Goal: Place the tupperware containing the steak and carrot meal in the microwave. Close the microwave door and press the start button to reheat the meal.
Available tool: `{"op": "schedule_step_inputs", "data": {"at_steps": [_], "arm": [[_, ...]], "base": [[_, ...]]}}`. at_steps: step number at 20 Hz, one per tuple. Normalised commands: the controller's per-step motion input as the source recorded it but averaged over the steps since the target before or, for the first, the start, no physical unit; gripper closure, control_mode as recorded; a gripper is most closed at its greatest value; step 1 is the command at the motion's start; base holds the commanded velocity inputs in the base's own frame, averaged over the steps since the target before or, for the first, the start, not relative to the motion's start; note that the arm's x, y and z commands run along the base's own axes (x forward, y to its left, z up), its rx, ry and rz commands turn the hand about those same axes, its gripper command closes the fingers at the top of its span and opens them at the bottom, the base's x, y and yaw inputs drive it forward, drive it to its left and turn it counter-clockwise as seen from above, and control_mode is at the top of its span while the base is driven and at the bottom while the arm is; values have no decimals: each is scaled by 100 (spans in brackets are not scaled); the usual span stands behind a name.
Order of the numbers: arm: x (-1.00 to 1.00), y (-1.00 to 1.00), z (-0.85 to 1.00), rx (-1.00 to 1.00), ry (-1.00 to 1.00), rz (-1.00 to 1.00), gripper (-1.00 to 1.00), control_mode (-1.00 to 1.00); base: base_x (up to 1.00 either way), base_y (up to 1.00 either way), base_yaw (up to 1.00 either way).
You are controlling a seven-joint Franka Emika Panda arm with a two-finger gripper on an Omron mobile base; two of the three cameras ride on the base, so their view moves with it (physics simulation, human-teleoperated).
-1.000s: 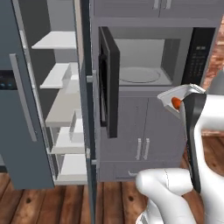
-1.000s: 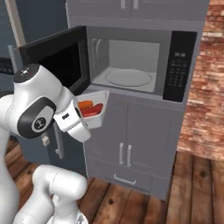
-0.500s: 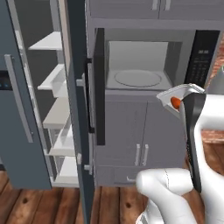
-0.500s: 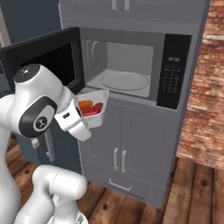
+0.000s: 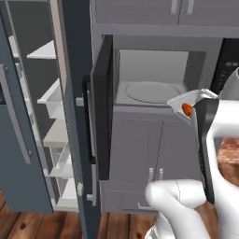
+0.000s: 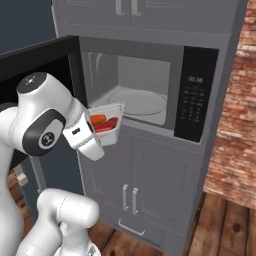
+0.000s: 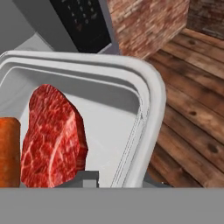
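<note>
Change since earlier frame: both base views now sit closer to the microwave [image 6: 150, 95]; its cavity looks larger, so my base has driven in. The tupperware [image 6: 107, 122] keeps its place at my hand.
Jaws: my gripper [image 6: 98, 134] is closed on the tupperware's near rim.
Load: steak [image 7: 52, 135] and carrot [image 7: 8, 151] lie inside the tray, level.
Key relation: in the right base view the turntable [image 6: 140, 102] lies at 2 o'clock from the tray, just beyond the cavity sill.
Door: the microwave door [image 5: 102, 107] stands swung out on the hinge side, apart from the tray.
Judgement: I must next push forward and slightly up.
</note>
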Motion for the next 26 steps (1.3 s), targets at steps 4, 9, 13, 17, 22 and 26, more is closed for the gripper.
{"op": "schedule_step_inputs", "data": {"at_steps": [4, 9, 13, 17, 22, 26], "arm": [[0, 0, 0, 0, 0, 0, 100, 100], [0, 0, 0, 0, 0, 0, 100, 100], [0, 0, 0, 0, 0, 0, 100, 100], [0, 0, 0, 0, 0, 0, 100, 100], [0, 0, -3, 0, 0, 5, 100, -100], [0, 0, -4, 0, 3, 0, 100, -100]], "base": [[47, -8, 13], [40, -3, 14], [37, -1, 15], [13, 0, 14], [0, 0, 2], [0, 0, 0]]}}
